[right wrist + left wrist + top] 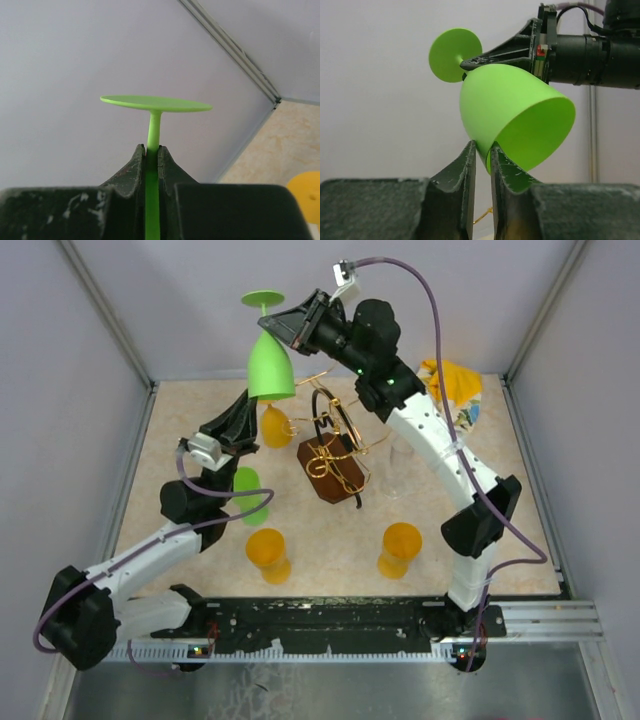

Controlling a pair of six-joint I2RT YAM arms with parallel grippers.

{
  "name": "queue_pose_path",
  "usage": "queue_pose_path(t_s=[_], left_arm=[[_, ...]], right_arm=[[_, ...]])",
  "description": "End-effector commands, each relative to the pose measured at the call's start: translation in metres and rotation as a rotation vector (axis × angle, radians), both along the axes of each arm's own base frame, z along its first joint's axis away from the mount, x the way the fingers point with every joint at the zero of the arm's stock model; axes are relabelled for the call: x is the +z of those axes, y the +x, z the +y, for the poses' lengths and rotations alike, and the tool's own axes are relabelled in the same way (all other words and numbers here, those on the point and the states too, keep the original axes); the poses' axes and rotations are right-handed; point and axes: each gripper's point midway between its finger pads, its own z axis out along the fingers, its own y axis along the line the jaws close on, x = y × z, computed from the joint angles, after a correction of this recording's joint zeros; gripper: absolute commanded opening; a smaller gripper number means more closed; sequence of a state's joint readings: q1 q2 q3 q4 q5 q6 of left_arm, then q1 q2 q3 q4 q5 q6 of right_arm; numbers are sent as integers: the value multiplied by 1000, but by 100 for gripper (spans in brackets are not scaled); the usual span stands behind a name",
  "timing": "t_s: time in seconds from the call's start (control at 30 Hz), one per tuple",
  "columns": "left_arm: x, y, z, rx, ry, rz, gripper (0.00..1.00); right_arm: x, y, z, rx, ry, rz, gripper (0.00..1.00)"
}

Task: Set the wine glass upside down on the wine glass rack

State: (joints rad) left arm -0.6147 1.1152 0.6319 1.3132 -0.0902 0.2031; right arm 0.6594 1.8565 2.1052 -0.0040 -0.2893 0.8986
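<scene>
Hoisted well off the table, up and to the left of the wine glass rack point(330, 472) in the overhead view: the wine glass point(270, 365). Turned upside down, foot uppermost and open mouth lowest, long axis near upright with a lean (foot upper left, mouth lower right, as seen from the left wrist). Clamped tight on the thin stem just under the foot by the right gripper point(272, 326), with no gap either side of the stem. Reaching up from left of the rack, the left gripper point(247, 400), parted by only a sliver, tips right at the bowl's rim; cannot tell whether touching it. From the right wrist, nothing of the bowl, hidden below the fingers point(135, 170). From the left wrist, only a scrap of the rack's gold wire, low between the jaws.
</scene>
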Motion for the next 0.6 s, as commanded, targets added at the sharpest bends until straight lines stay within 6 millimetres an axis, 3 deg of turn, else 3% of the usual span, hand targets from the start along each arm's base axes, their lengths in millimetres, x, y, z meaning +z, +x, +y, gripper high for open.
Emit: queue_pose_path(t_s=[0.0, 0.2, 0.37, 0.47, 0.57], left_arm=[[14, -13, -15, -57, 73, -28, 25], [-6, -8, -27, -95, 153, 52, 48], [-22, -5, -30, -104, 163, 96, 55], [-17, 1, -28, -87, 165, 143, 58], [-10, 23, -23, -26, 154, 289, 58]], right_arm=[[30, -6, -21, -42, -76, -159, 0], [57, 11, -50, -117, -94, -247, 0], [68, 25, -78, -182, -114, -299, 0], [66, 45, -113, -290, -187, -328, 0], [60, 68, -163, -413, -260, -338, 0]])
